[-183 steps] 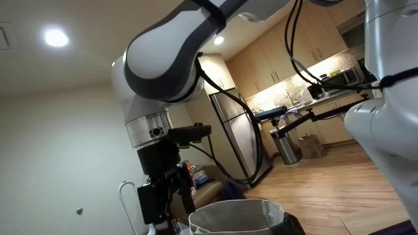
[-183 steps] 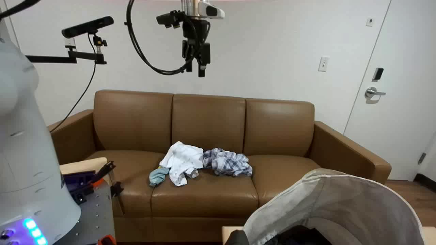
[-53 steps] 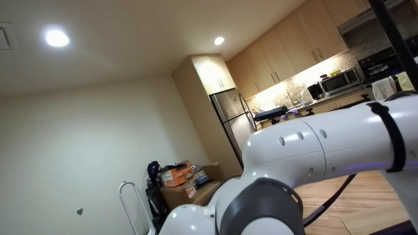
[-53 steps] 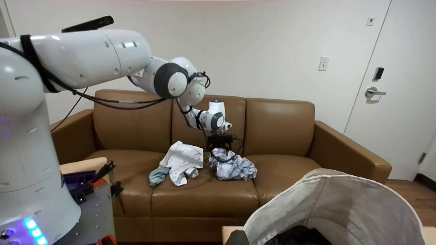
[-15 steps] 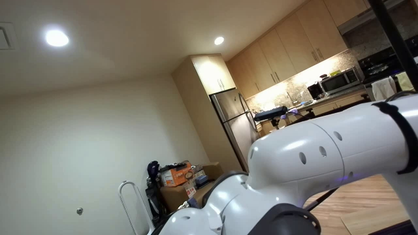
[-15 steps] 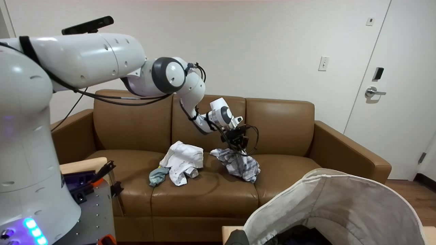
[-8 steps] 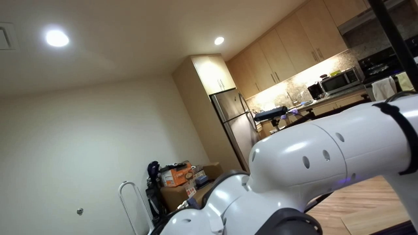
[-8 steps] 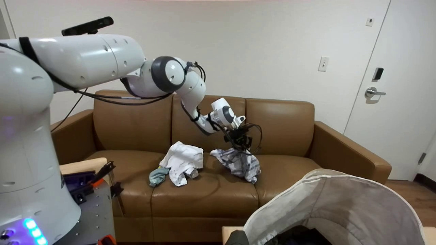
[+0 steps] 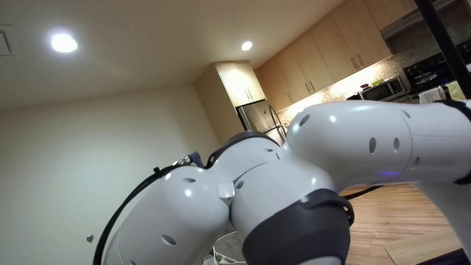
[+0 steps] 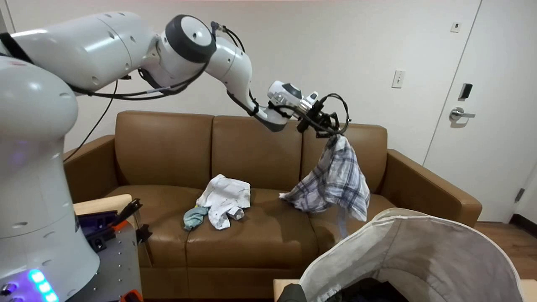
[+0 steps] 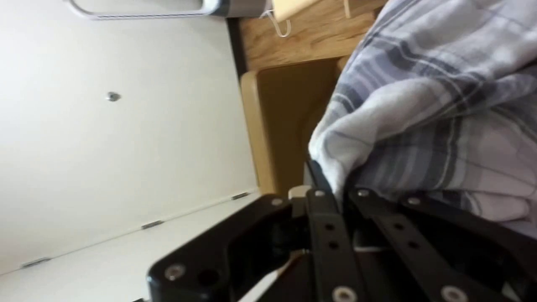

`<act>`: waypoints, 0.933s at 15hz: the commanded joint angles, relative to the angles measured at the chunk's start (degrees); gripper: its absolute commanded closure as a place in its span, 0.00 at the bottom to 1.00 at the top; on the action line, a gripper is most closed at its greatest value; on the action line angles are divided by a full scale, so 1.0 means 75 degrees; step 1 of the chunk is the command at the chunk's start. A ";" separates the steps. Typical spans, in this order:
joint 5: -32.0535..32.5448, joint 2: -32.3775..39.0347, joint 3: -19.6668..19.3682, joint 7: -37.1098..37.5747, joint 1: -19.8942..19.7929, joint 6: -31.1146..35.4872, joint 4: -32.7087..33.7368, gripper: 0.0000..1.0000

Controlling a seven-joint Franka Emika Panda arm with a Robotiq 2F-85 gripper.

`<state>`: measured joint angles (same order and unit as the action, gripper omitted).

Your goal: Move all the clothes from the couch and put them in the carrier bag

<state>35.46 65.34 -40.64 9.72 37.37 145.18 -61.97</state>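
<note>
The plaid cloth (image 10: 342, 180) hangs bunched from my gripper (image 10: 334, 135), which is tilted and shut on its top end. It appears off the couch seat, with a thin strip trailing down near the bag's rim. In the wrist view the plaid cloth (image 11: 402, 109) runs in between the fingertips of the gripper (image 11: 335, 184). Two clothes lie on the brown couch (image 10: 251, 247): a white garment (image 10: 226, 199) and a small teal cloth (image 10: 195, 217) touching it. At front right stands the carrier bag (image 10: 352, 249), mouth up, with dark cloth-like stuff (image 10: 369, 291) inside.
The bag stands by a light wooden surface (image 10: 285, 287). At left is the metal base plate (image 10: 115, 268) with clamps (image 10: 130, 209). The couch's armrest (image 10: 440, 184) rises behind the bag. My arm (image 9: 176, 206) hides most of the bag (image 9: 230, 246) in an exterior view.
My gripper has risen from the couch seat and swung toward the bag's side, tilting further. The plaid cloth has come up with it. The white garment and teal cloth have not moved.
</note>
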 commanded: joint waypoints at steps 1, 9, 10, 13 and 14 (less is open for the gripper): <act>0.0945 -0.0899 -0.1476 0.1175 0.1259 -0.0003 -0.1115 0.97; 0.0983 -0.1362 -0.0707 0.0876 0.0962 -0.0208 -0.1011 0.97; 0.1021 -0.1522 -0.0561 0.0856 0.0858 -0.0361 -0.0952 0.97; 0.0680 -0.2126 -0.0830 0.0811 0.1011 -0.0717 -0.1151 0.97; 0.0760 -0.2316 -0.0971 0.0971 0.1122 -0.0816 -0.1251 0.97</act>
<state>41.47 54.66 -46.48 18.67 44.44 141.34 -68.64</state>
